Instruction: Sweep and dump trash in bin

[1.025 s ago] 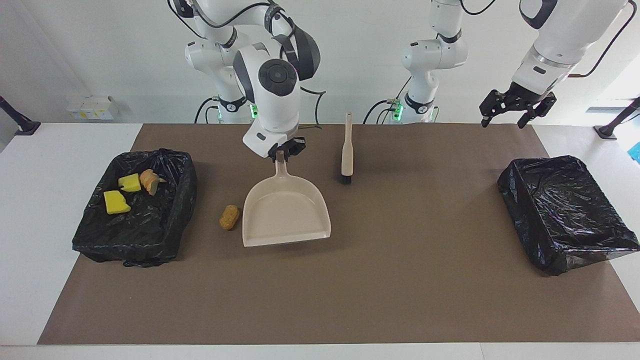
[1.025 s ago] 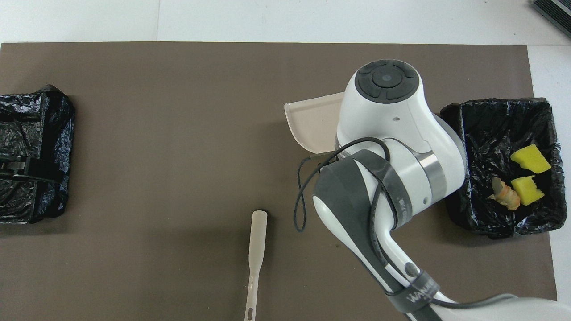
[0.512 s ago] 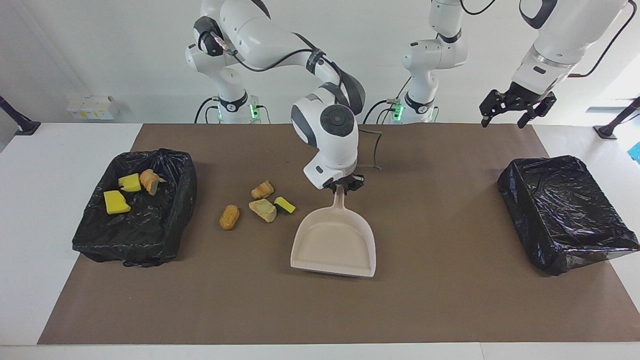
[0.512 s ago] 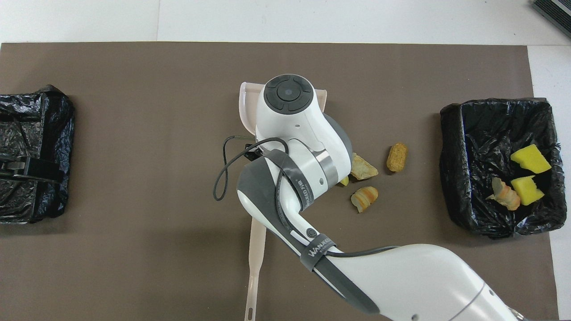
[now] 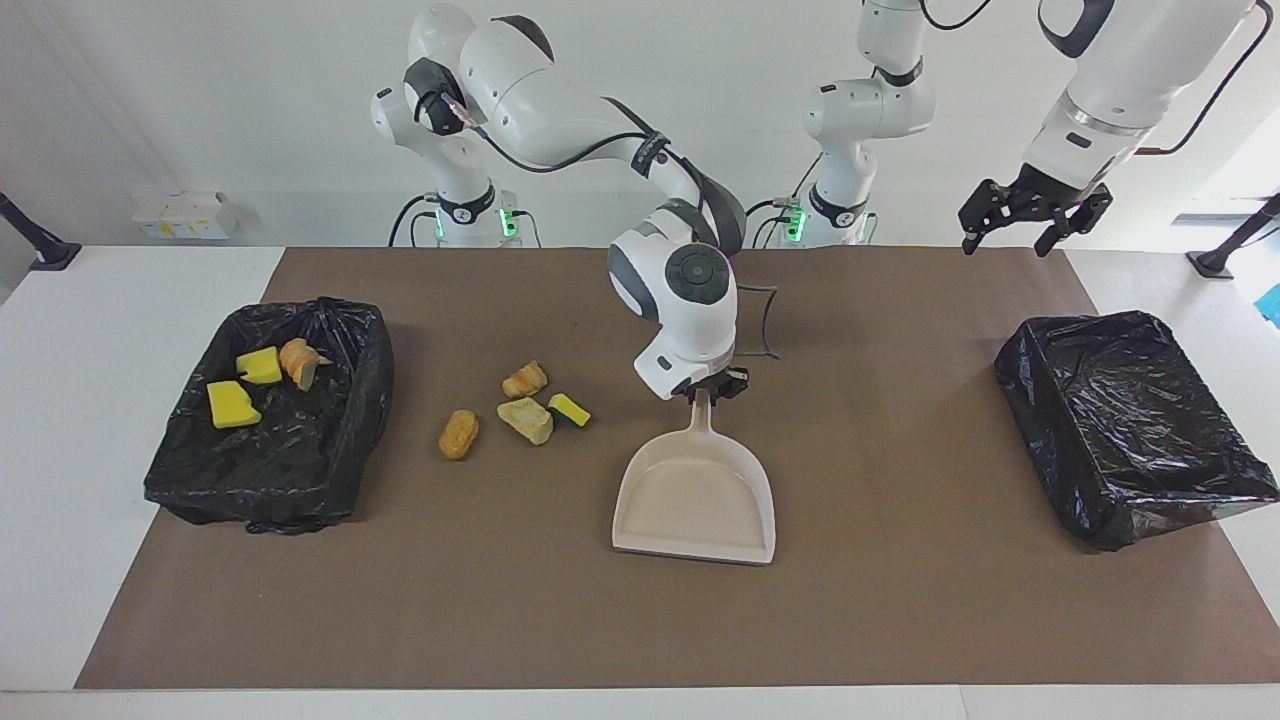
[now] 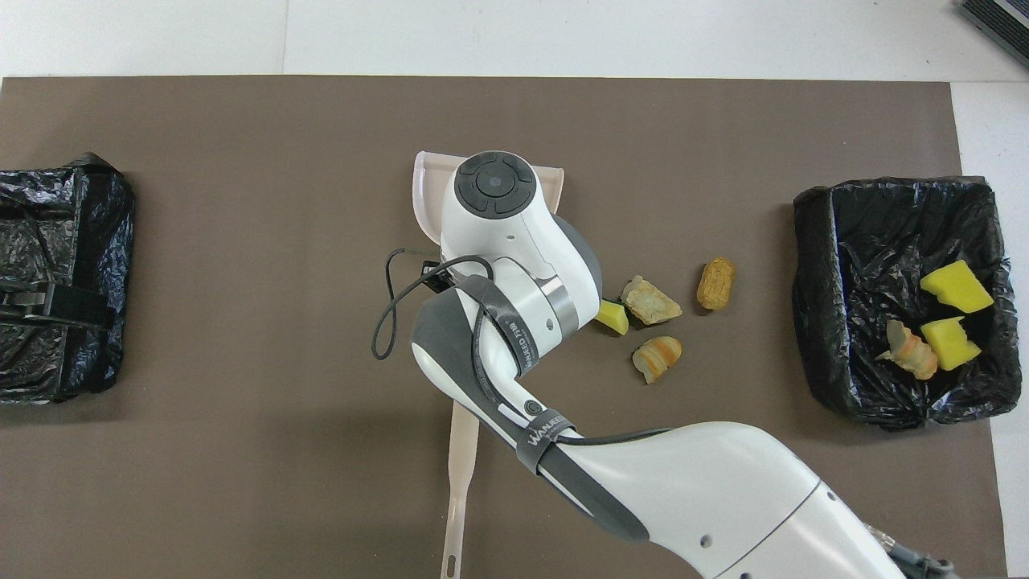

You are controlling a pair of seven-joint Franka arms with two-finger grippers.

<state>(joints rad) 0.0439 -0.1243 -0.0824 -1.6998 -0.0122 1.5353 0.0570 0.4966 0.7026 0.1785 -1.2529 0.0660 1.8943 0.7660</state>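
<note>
1. Right tool [image 5: 712, 388] clamps the dustpan [image 5: 697, 495] by its handle. The pan sits flat on the mat near the middle of the desk, handle toward the robots, open lip pointing away from them.
2. Four scraps of trash [image 5: 525, 418] lie loose on the mat beside the pan, toward the right arm's end: an orange-striped lump [image 6: 657, 357], a tan lump [image 6: 651, 299], a green-backed sponge bit [image 6: 612, 316] and a brown nugget [image 6: 715, 283].
3. Three more scraps, two of them yellow sponges [image 5: 233, 404], already sit in the bin [image 5: 330, 460] at that end.
4. My read: the pan is parked beside the pile so something can be pushed into it.
5. The brush [image 6: 461, 474] lies unheld nearer the robots, half hidden under the right arm.
6. Left tool [image 5: 1035, 212] hangs wide open, waiting in the air over the desk, at the left arm's end, where a second bin [image 5: 1130, 425] holds no scraps.
7. Brown mat [image 5: 900, 600] over a white desk [image 5: 60, 450]; plain white wall behind.
</note>
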